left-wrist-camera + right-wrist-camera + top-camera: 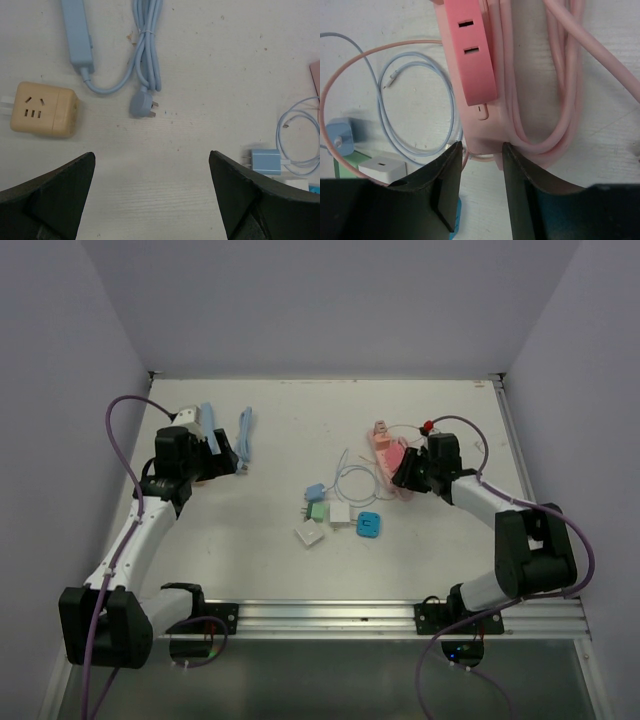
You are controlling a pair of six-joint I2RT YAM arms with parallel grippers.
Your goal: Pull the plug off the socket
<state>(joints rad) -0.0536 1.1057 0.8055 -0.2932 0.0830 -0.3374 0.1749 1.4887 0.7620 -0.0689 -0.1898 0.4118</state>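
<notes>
top external view: left jaws stand wide over the worktop (250,565), near a beige adapter (44,110) and a blue power strip (77,32). right jaws straddle the near end of the pink power strip (470,55), with a plug (380,427) at its far end.

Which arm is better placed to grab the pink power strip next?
Right. The right claw straddles the near end of the pink power strip; the left claw hangs open far away, above a beige socket cube.
</notes>
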